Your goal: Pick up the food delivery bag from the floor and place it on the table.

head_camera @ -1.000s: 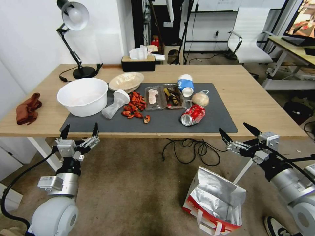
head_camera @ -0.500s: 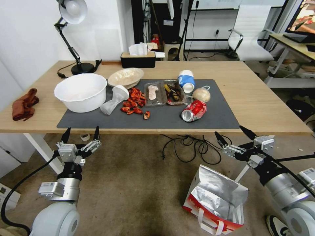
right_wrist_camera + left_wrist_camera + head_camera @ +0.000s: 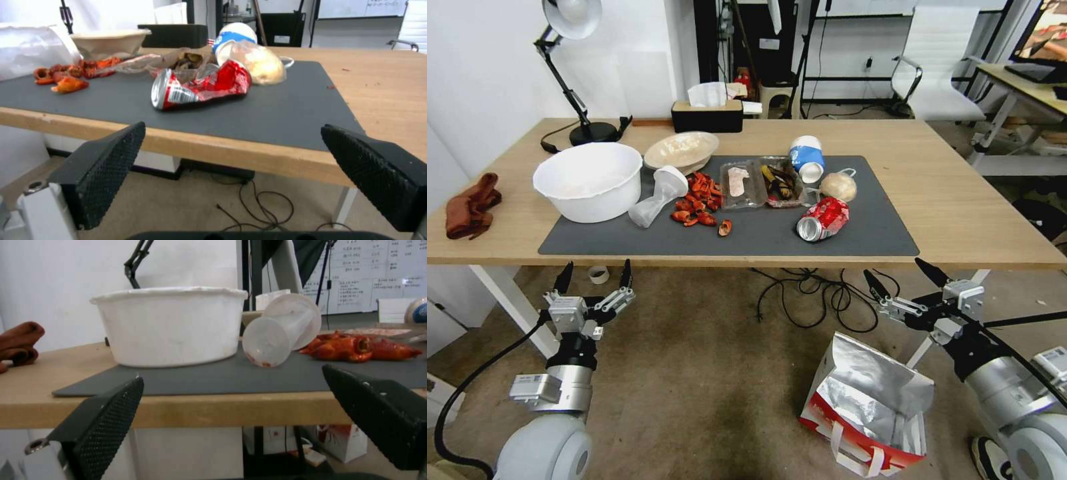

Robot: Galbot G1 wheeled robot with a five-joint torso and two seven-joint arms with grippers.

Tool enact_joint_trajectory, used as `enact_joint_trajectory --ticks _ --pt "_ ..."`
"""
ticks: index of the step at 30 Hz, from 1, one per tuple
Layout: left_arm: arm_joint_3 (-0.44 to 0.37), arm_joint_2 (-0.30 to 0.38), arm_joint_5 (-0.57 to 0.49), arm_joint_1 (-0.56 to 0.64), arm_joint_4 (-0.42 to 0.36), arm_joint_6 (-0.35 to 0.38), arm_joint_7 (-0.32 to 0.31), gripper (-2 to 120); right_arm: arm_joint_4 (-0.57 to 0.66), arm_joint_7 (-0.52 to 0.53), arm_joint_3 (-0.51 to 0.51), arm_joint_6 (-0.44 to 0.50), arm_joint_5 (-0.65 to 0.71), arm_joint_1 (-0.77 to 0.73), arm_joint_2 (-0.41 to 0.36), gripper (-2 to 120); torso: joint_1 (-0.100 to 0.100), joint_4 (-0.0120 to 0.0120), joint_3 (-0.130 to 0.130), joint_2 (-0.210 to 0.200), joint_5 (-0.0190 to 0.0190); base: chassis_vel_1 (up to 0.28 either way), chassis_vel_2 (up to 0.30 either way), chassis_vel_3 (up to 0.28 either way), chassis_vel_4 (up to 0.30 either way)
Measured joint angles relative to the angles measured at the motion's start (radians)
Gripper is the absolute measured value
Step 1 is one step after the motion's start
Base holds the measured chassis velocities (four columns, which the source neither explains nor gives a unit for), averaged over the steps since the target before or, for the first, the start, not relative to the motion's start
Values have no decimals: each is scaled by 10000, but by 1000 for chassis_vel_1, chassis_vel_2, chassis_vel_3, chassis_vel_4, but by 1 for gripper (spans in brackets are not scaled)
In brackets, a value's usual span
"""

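The food delivery bag (image 3: 867,407) stands open on the floor at the lower right of the head view, red and white outside with silver foil lining and white strap handles. My right gripper (image 3: 902,273) hangs open in the air above and slightly right of it, just in front of the table's near edge. The long light-wood table (image 3: 954,200) with its dark grey mat (image 3: 760,233) stretches across the middle. On the left, my left gripper (image 3: 595,275) is open and empty, below the table edge. Both wrist views look along the tabletop between open fingers (image 3: 106,416) (image 3: 102,166).
On the mat lie a white bowl (image 3: 588,180), a tipped clear cup (image 3: 657,197), red shells (image 3: 697,203), trays, a crushed red can (image 3: 823,219) and a blue-white cup (image 3: 806,157). A desk lamp (image 3: 570,73), tissue box (image 3: 707,115) and brown cloth (image 3: 468,207) sit further out. Black cables (image 3: 810,300) lie under the table.
The whole head view has shifted: the table sits higher and more floor shows in front. Both grippers stay open and empty and sit slightly lower in the picture.
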Motion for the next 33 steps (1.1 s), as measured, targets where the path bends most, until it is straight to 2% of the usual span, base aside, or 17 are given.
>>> enact_joint_trajectory --ticks 13,21,33 --pt "46 -71 114 -6 178 -144 15 100 -2 1 -35 60 -69 -79 40 100 -175 1 -250 -422 -1 0 0 0 0" --pt "73 -28 82 -4 263 -241 59 100 -29 10 -112 108 -101 -107 131 100 -389 1 -584 -972 0 0 0 0 0" --pt "100 -27 70 41 295 -284 60 100 37 12 -86 101 -97 -192 125 100 -572 0 -869 -1441 -1 0 0 0 0"
